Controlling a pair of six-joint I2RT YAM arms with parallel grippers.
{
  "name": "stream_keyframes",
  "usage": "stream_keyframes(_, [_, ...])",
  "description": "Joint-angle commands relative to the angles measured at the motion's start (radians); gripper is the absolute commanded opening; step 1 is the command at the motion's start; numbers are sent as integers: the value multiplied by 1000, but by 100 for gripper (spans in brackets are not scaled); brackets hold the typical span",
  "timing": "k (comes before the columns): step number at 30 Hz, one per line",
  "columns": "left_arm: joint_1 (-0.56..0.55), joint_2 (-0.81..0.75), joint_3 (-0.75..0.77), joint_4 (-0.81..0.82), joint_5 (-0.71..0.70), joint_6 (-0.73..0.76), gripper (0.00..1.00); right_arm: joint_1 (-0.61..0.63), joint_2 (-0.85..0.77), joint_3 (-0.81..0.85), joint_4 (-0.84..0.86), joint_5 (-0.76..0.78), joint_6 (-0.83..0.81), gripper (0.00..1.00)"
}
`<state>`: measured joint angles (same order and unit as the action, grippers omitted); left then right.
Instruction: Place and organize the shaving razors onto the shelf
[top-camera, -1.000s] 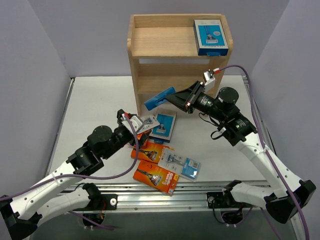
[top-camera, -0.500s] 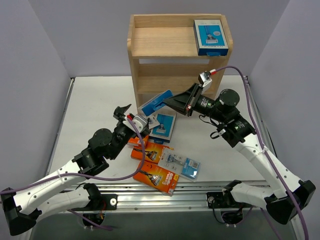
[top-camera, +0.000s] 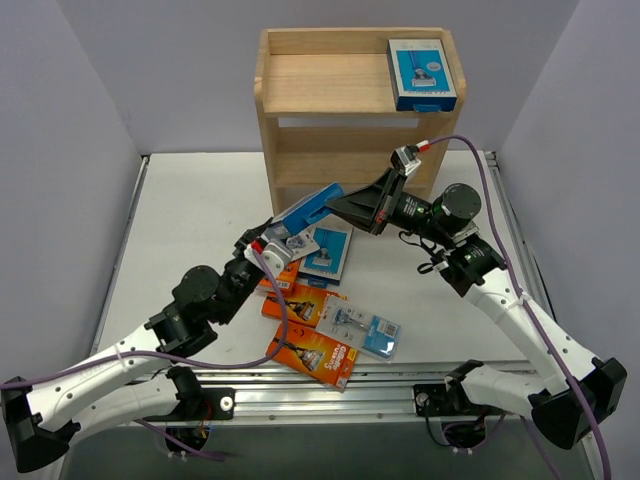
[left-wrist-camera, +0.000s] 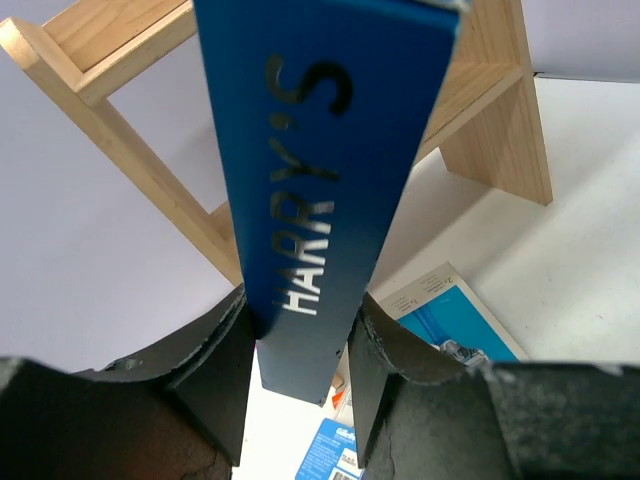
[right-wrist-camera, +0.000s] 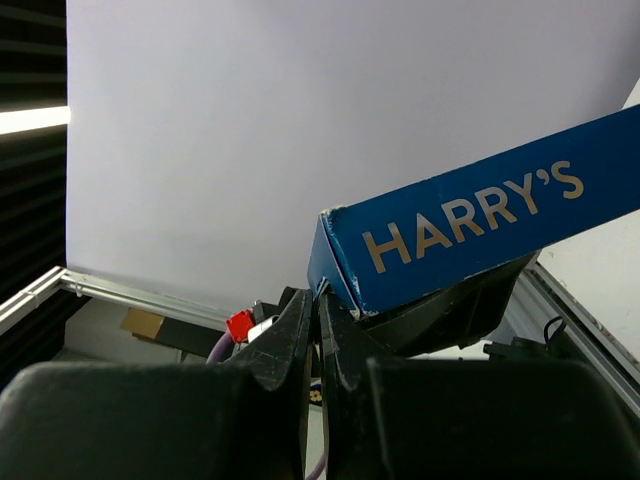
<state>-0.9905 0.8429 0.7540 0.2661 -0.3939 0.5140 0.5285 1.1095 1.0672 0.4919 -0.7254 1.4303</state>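
Observation:
A dark blue Harry's razor box hangs tilted in the air in front of the wooden shelf. My right gripper is shut on a thin edge at its upper corner. My left gripper grips the lower end; in the left wrist view both fingers press the sides of the box. One blue-and-white razor pack lies on the shelf's top tier at the right. On the table lie a blue-and-white pack, three orange boxes and a blister card.
The shelf stands at the back centre; its side panel shows in the left wrist view. The loose packs are clustered between the two arms near the front, under the left gripper. Grey walls close in both sides of the table.
My left gripper has risen a little to the lower end of the blue box and closed on it. The right arm has carried the box slightly toward the front.

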Motion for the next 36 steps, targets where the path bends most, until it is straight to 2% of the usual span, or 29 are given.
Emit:
stream_keyframes(1, [-2, -68, 1, 52, -25, 1, 36, -27, -23, -12, 131, -43, 18, 0])
stream_keyframes(2, [-2, -74, 5, 44, -48, 12, 31, -28, -22, -21, 129, -45, 18, 0])
stream_keyframes(4, [-8, -79, 14, 25, -77, 33, 27, -35, -22, -26, 105, -45, 4, 0])
stream_keyframes(5, [-14, -76, 18, 30, -98, 72, 24, -42, -23, -26, 88, -42, -5, 9])
stream_keyframes(6, [-29, -73, 21, 33, -152, 93, 21, -44, -27, -24, 73, -39, -25, 11])
stream_keyframes(9, [-68, -36, 18, 74, -239, 196, 14, -50, -40, -21, 30, -23, -42, 33])
stream_keyframes(10, [-77, -25, 18, 102, -262, 225, 14, -51, -48, -21, 19, -22, -45, 45])
stream_keyframes(13, [-124, 44, 15, 226, -386, 378, 13, -58, -63, -1, -51, -9, -74, 57])
stream_keyframes(20, [-244, 221, -21, 632, -506, 907, 11, -61, -71, 69, -236, 17, -159, 62])
stream_keyframes(23, [-278, 298, -15, 792, -525, 1059, 10, -62, -69, 109, -334, 33, -209, 63])
stream_keyframes(28, [-307, 358, -8, 958, -531, 1193, 9, -61, -74, 137, -481, 70, -277, 65])
stream_keyframes(34, [-330, 380, -19, 979, -517, 1253, 9, -62, -77, 129, -535, 81, -304, 65])
stream_keyframes(36, [-333, 389, -22, 990, -517, 1267, 9, -61, -73, 132, -549, 86, -315, 61])
